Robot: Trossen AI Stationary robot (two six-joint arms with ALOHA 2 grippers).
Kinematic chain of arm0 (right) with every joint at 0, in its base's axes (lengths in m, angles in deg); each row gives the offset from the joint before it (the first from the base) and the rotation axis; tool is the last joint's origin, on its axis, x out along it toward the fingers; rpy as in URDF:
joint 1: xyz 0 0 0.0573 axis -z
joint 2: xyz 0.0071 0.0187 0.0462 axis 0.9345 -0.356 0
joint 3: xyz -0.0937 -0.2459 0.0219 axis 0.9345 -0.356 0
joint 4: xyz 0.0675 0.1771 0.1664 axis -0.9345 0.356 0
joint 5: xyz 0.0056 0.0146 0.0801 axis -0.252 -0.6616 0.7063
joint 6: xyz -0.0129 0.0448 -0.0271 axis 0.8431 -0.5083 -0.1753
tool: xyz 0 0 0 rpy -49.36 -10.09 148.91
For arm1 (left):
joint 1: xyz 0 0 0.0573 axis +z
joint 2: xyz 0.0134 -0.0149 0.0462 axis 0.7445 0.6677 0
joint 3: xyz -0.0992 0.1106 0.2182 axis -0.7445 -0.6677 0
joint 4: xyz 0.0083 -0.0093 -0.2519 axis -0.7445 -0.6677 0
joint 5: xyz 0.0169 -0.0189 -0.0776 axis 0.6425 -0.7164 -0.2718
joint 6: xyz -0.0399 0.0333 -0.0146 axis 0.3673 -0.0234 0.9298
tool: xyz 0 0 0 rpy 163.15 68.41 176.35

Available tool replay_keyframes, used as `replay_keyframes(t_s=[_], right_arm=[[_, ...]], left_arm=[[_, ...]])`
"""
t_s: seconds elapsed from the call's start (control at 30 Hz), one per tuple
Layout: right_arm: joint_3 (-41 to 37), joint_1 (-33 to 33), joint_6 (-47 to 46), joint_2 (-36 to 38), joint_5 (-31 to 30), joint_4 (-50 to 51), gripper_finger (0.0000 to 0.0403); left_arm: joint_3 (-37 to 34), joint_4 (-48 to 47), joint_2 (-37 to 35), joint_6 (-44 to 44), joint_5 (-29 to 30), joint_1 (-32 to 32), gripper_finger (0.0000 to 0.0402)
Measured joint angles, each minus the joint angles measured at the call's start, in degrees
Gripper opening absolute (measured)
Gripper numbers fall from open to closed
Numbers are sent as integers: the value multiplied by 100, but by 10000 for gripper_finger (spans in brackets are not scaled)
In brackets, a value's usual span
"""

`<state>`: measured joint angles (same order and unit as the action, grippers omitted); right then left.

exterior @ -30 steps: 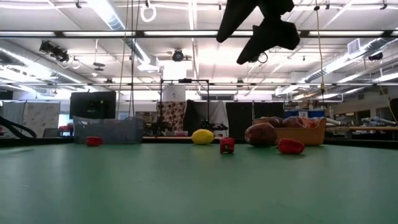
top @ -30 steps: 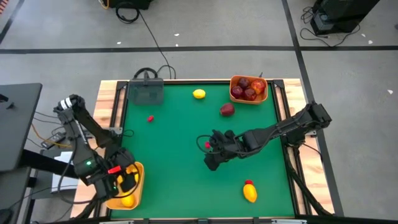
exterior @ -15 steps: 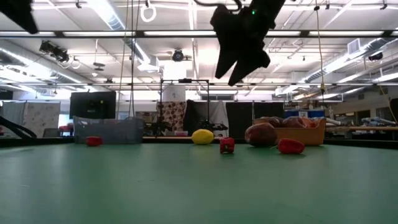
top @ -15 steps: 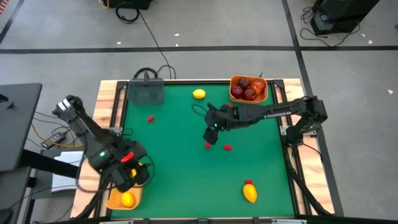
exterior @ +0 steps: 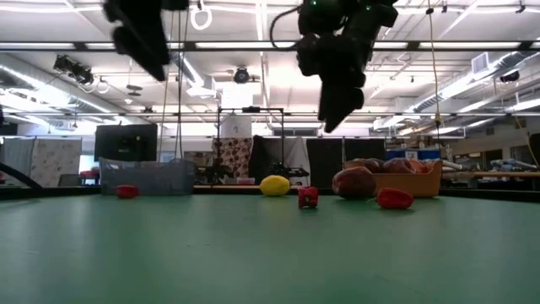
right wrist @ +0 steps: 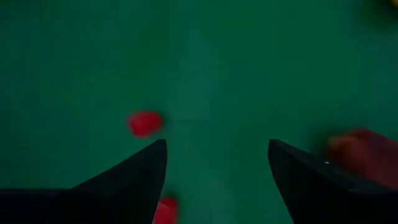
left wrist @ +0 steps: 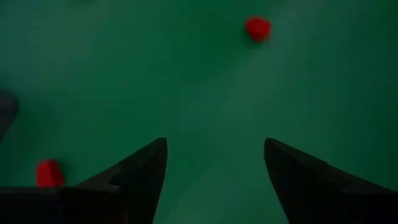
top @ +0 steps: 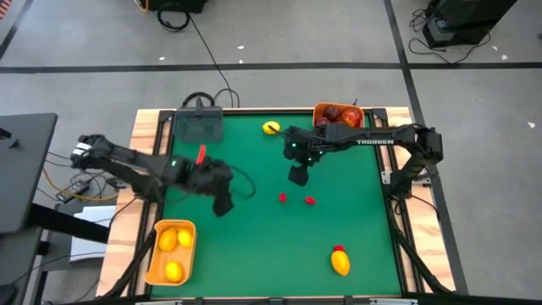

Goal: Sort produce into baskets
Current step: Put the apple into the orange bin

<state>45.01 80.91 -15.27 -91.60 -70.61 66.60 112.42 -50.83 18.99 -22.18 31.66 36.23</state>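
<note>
Three yellow fruits filled the near orange bin [top: 153, 269]; beyond it, loose fruit remained, both tools [top: 223, 203] [top: 299, 175] spread empty.

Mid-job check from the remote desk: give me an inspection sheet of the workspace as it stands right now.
Surface: green mat, wooden frame.
Job's things: three yellow fruits in left orange bin; red fruits in right orange bin; grey tray; loose lemon, lemon, small red bits.
Clutter: nothing seen.
Grippers: left gripper open above mat, empty; right gripper open above mat, empty.
Cables: black cable across floor to tray.
Surroundings: black stand left of table; lab room behind.
</note>
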Motion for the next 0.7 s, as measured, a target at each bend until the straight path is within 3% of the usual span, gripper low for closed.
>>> replay_keyframes(t_s=[0.3,0.5,0.7], right_arm=[[0,346,1256,0,-292,788,290],[0,763,1686,0,-405,908,284],[-316,1232,2323,-7,-353,-404,283]], left_arm=[[0,1074,0,-1332,-1070,1820,273],[0,1359,0,-2191,-934,2111,273],[0,1344,0,-2640,-893,2290,273]])
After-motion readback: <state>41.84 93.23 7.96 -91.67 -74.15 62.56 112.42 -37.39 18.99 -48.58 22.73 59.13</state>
